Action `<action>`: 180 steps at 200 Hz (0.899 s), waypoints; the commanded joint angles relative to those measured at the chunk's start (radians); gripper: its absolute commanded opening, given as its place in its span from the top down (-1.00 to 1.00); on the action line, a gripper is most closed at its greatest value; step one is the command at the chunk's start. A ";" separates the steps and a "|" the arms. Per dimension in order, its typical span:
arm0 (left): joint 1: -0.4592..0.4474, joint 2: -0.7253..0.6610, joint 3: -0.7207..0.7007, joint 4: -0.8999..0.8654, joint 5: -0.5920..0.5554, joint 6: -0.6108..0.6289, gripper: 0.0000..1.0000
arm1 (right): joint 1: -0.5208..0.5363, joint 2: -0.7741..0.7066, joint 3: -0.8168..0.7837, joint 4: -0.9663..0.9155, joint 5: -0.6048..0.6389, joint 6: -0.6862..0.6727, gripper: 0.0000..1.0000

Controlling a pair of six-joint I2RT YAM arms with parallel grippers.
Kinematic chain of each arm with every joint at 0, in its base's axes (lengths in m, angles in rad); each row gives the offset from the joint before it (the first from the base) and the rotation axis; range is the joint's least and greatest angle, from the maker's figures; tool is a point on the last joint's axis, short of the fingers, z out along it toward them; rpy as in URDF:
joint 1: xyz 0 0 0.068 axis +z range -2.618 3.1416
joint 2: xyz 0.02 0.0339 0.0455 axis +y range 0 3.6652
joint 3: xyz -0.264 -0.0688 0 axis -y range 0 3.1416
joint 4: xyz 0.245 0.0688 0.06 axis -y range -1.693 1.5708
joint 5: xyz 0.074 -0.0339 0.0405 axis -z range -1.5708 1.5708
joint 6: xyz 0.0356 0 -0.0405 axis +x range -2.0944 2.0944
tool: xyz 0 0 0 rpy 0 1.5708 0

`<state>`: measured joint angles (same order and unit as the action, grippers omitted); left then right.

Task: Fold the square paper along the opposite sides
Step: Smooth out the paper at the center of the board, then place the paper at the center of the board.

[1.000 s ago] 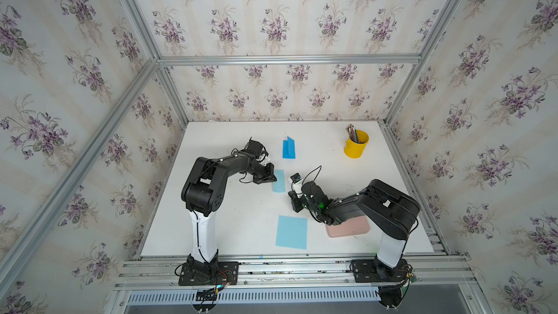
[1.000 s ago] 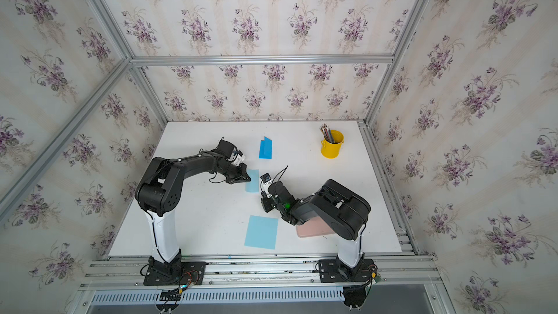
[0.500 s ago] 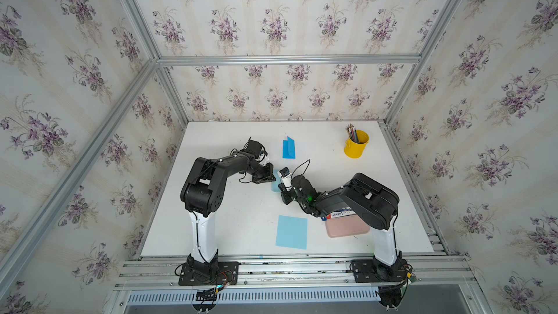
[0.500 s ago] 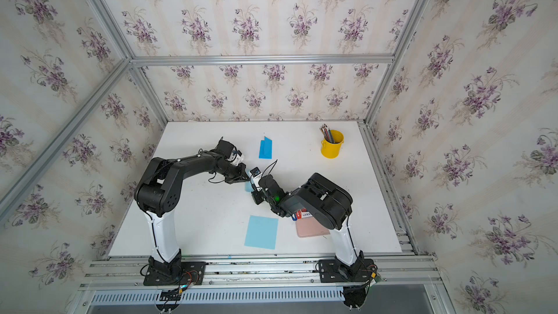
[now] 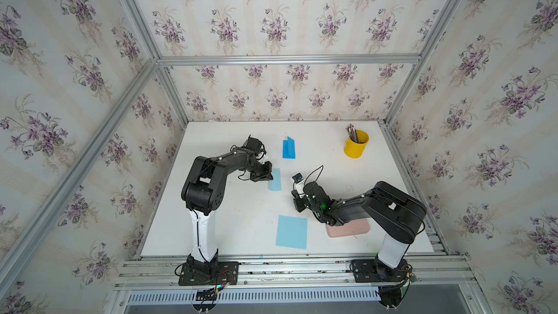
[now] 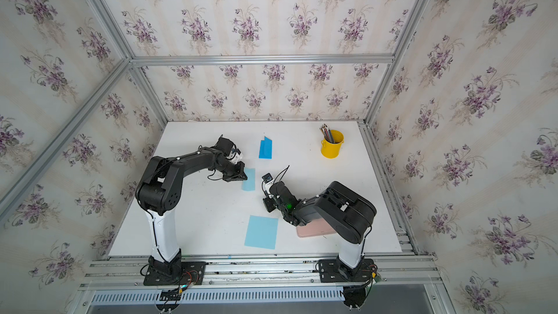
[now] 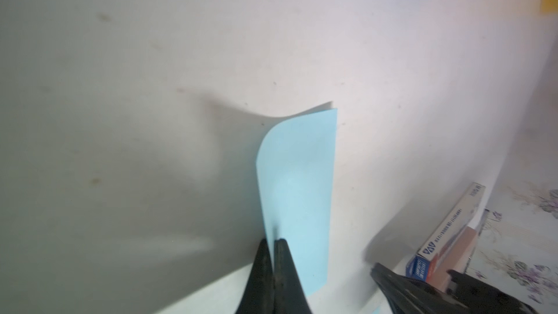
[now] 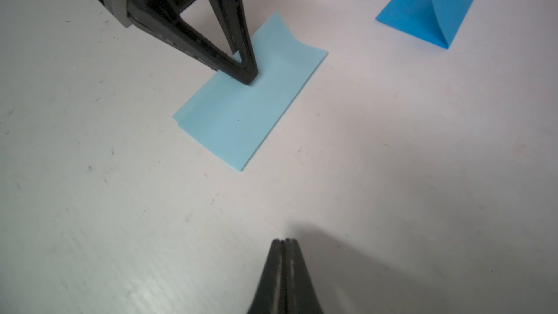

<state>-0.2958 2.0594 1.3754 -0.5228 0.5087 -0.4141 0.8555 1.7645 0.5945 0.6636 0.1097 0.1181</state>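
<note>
Your left gripper (image 8: 250,80) has its jaws together and grips the folded light blue paper (image 8: 241,116) between its tips, near the fold side. It pinches the paper and does not just pin it. This paper lies about the middle of the tabletop (image 5: 241,225).

Your right gripper (image 8: 283,242) is also closed and holds nothing. Half a second ago it was at the paper, and now it has pulled back toward the front edge. I judge that the creasing stroke is finished, but one end of the paper curls up, so the fold is not fully flat.

There is free room all around the paper. The flat square sheet (image 5: 291,232) and the pink box (image 5: 353,231) lie near the front edge. The dark blue folded paper (image 5: 289,149) and the yellow cup (image 5: 356,146) stand toward the back edge.
</note>
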 commanded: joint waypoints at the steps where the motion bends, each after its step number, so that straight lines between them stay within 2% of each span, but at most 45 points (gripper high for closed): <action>1: 0.015 0.025 0.102 -0.123 -0.066 0.110 1.00 | -0.012 -0.039 0.013 -0.018 0.016 -0.013 1.00; 53: 0.057 0.219 0.471 -0.319 -0.096 0.236 1.00 | -0.018 -0.061 0.015 0.061 -0.043 0.033 1.00; 111: 0.093 0.421 0.812 -0.419 -0.071 0.251 1.00 | -0.023 -0.084 -0.048 0.116 -0.051 0.062 1.00; 141: 0.094 0.470 0.877 -0.406 -0.062 0.235 0.99 | -0.029 -0.079 -0.059 0.134 -0.057 0.072 1.00; 154: 0.095 0.483 0.886 -0.384 -0.047 0.226 0.91 | -0.029 -0.070 -0.055 0.136 -0.063 0.075 1.00; 180: 0.095 0.512 0.924 -0.371 -0.041 0.210 0.88 | -0.029 -0.058 -0.041 0.132 -0.071 0.077 1.00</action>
<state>-0.2028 2.5549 2.2711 -0.9005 0.4522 -0.1837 0.8253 1.6985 0.5411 0.7731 0.0513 0.1837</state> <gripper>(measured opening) 0.060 0.067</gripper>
